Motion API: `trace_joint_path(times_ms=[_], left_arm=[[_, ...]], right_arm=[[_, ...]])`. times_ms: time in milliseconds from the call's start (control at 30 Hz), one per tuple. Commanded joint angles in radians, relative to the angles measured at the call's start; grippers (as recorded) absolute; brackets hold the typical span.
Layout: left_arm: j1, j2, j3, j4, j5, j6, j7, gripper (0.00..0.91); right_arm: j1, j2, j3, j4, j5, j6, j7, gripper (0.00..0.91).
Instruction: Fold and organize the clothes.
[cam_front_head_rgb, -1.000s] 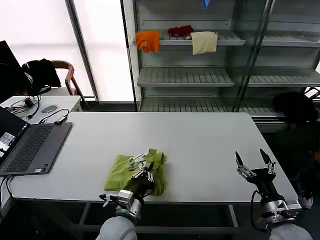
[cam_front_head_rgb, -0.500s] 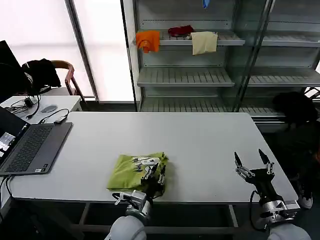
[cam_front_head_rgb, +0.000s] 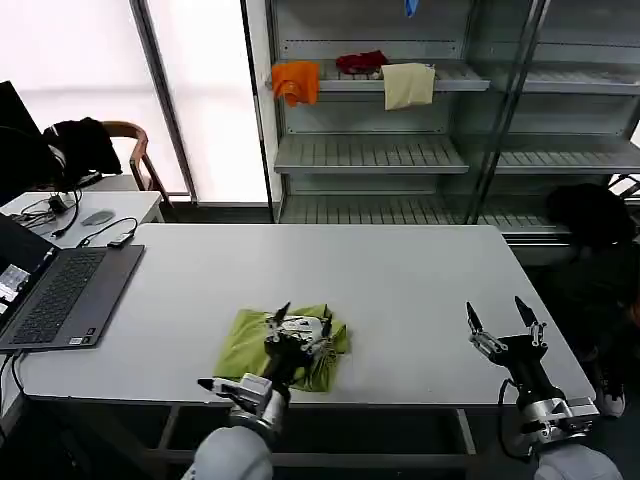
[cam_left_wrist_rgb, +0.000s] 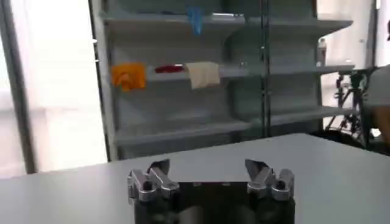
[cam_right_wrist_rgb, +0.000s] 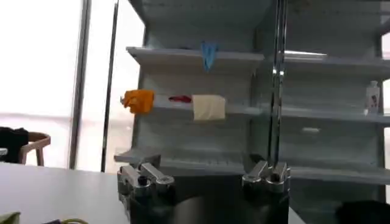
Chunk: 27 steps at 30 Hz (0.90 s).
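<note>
The clothes, one lime-green T-shirt (cam_front_head_rgb: 250, 345), lie bunched in a rough fold near the table's front edge, left of centre, with a bit of white print showing on top. My left gripper (cam_front_head_rgb: 300, 322) hovers over the shirt's right part, open, with nothing between its fingers; in the left wrist view its gripper (cam_left_wrist_rgb: 207, 167) points across the bare tabletop toward the shelves. My right gripper (cam_front_head_rgb: 498, 316) stands open above the table's front right corner, empty, well apart from the shirt. A green corner of the shirt (cam_right_wrist_rgb: 7, 217) shows at the edge of the right wrist view, where that gripper (cam_right_wrist_rgb: 204, 166) is also open.
An open laptop (cam_front_head_rgb: 55, 290) sits at the table's left end, with cables beyond it. Behind the white table (cam_front_head_rgb: 400, 290) stands a metal shelf unit (cam_front_head_rgb: 400, 150) holding orange (cam_front_head_rgb: 296, 80), red (cam_front_head_rgb: 361, 62) and cream (cam_front_head_rgb: 409, 85) cloths. A chair (cam_front_head_rgb: 130, 150) stands far left.
My left gripper let go of the shirt's folded edge, opened and rose above it. The shirt settled flatter, its right side shifted slightly right. The right arm barely moved.
</note>
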Motion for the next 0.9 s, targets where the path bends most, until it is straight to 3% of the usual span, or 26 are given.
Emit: trace_joint_path(times_ms=[33,467,900], left_arm=[[0.216,0.162,-0.451,-0.019,-0.263,0.064,0.067,0.907],[0.162,0.063,-0.394,0.068,-0.390,0.085,0.073,0.907],[0.057,0.059,-0.384,0.138,-0.522,0.133,0.145,0.907]], right_arm=[[0.002,-0.005,0.003,-0.008,0.008,0.003,-0.002,0.907],[0.004,-0.003,-0.001,-0.005,0.004,-0.002,-0.001,0.907],[0.005,0.003,-0.013,-0.007,-0.015,0.000,0.000,0.907]])
